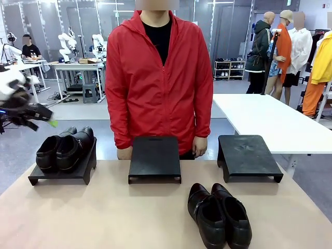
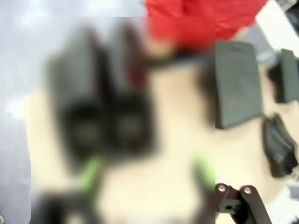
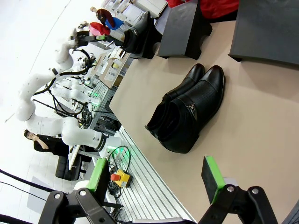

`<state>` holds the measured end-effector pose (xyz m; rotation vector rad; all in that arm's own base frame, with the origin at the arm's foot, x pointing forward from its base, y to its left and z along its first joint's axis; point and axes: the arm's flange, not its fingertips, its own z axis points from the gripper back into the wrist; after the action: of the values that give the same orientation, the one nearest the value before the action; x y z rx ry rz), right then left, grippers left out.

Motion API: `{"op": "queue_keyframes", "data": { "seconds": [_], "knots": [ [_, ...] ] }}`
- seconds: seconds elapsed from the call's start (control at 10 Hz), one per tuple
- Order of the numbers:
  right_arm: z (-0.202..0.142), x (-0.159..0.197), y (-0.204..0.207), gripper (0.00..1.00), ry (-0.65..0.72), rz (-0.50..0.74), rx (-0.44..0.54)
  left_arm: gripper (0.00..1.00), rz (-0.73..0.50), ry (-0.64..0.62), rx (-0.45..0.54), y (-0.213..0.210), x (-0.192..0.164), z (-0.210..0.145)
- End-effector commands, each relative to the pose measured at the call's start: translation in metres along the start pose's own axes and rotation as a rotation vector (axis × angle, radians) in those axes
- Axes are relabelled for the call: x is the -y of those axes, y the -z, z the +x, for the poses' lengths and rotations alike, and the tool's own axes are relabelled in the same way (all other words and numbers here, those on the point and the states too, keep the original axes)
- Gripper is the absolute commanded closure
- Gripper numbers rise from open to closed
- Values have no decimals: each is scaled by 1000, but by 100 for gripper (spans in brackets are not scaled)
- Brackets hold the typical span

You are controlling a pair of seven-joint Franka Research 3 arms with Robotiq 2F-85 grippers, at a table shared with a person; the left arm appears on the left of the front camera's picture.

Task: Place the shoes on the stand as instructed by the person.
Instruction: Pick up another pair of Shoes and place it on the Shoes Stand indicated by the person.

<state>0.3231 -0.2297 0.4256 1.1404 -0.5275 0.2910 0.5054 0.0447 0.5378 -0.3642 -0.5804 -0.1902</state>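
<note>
my left gripper (image 1: 45,120) hangs off the table's left end, up and to the left of the flat black left stand (image 1: 78,174), its green pads (image 2: 91,170) spread wide with nothing held. on that stand sits one pair of glossy black leather dress shoes (image 1: 65,148), side by side. the other pair of black shoes (image 1: 220,215) lies on the light brown tabletop (image 1: 104,218) near my edge, in front of the gap between the black middle stand (image 1: 154,155) and the black right stand (image 1: 248,155). the person in the red zip-up jacket (image 1: 155,83) stands just behind the middle stand, both hands (image 1: 199,147) at the far edge. my right gripper (image 3: 154,179) is spread wide too, gripping nothing; its camera catches the loose pair from the side, showing perforated leather that the front camera does not. my left wrist camera is badly blurred: the shoes on the stand are a dark smear beyond my pads, while the other stands at its edge look sharper.
</note>
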Motion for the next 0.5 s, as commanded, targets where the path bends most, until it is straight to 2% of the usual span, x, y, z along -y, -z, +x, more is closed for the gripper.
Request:
{"op": "queue_keyframes", "data": {
  "seconds": [0.0,0.2,0.4],
  "knots": [
    [2,-1,-1,0,-10,11,12,2,-143,-29,-73,-55,-44,-21],
    [2,-1,-1,0,-10,11,12,2,-320,-72,-60,-94,-74,-50],
    [2,-1,-1,0,-10,11,12,2,-496,-197,-13,-117,-118,-107]
  ]
}}
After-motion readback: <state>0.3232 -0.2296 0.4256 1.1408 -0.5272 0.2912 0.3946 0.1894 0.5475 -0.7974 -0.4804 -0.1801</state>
